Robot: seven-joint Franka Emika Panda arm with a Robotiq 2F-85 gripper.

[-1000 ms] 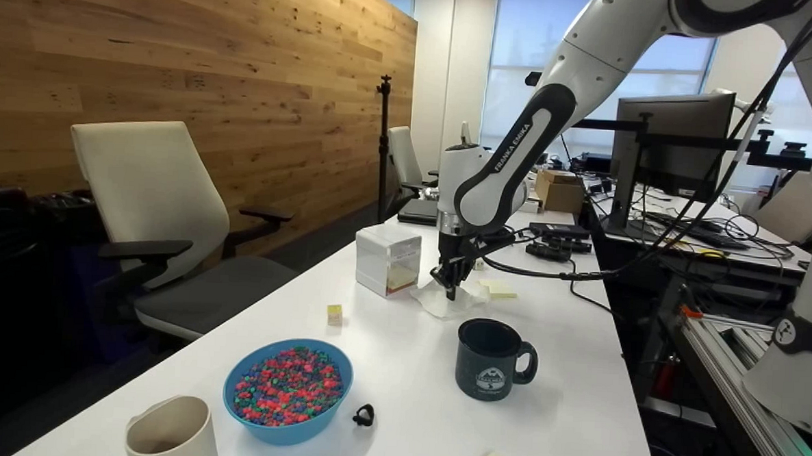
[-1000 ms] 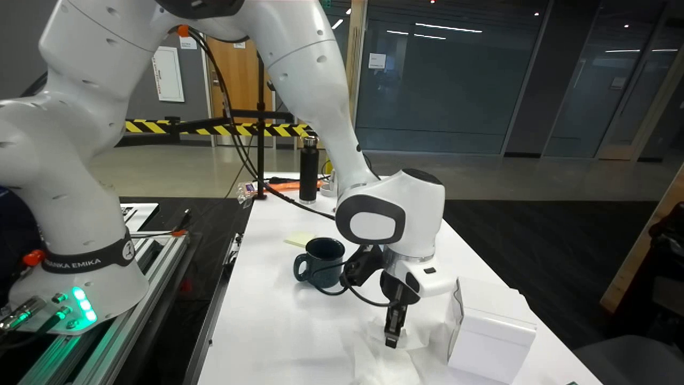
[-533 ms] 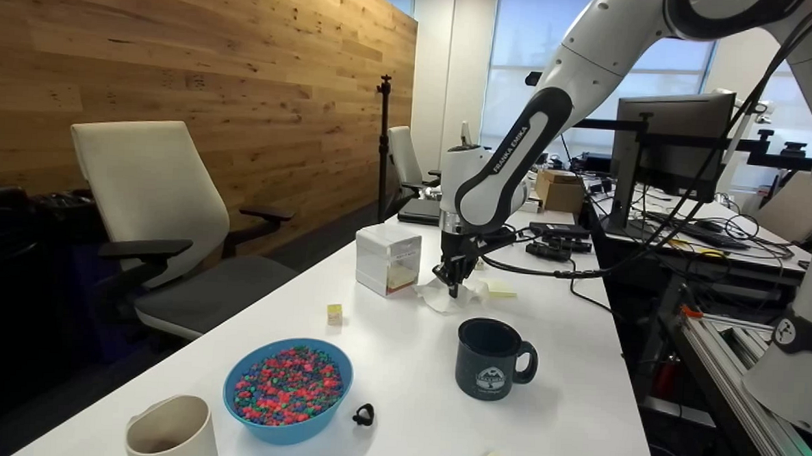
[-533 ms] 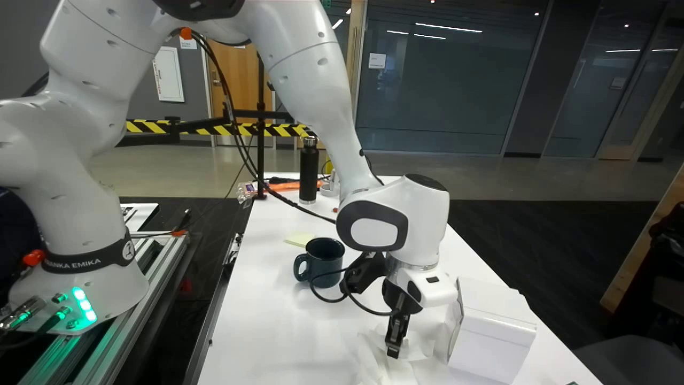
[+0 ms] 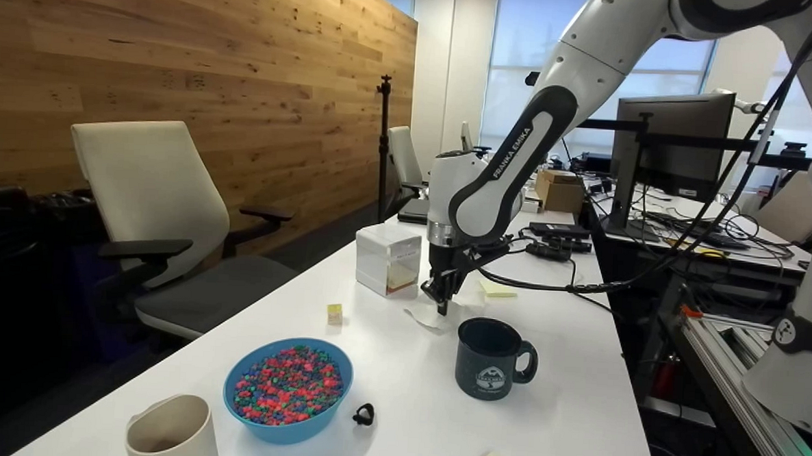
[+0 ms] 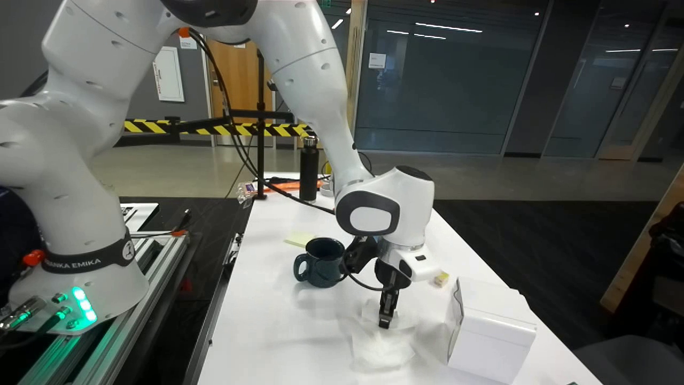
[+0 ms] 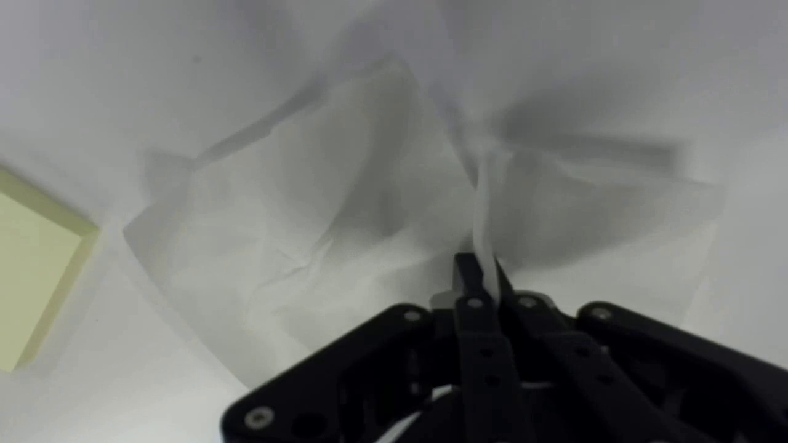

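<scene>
Your end effector (image 7: 485,271) has moved toward the mug (image 5: 486,355), pinching a fold of the tissue (image 7: 351,252), which has shifted along the surface (image 5: 400,372) near the white box (image 6: 491,337); your hold looks secure.

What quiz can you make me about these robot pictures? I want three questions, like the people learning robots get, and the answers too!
1. True or false: in the wrist view, the gripper pinches a fold of the white sheet.

2. What is in the blue bowl?
A) water
B) small coloured pieces
C) a spoon

3. Fill the gap with "upright" or "on its side": the dark mug stands ___ on the table.

Key:
1. True; the fold is caught in its tip.
2. B
3. upright
</scene>
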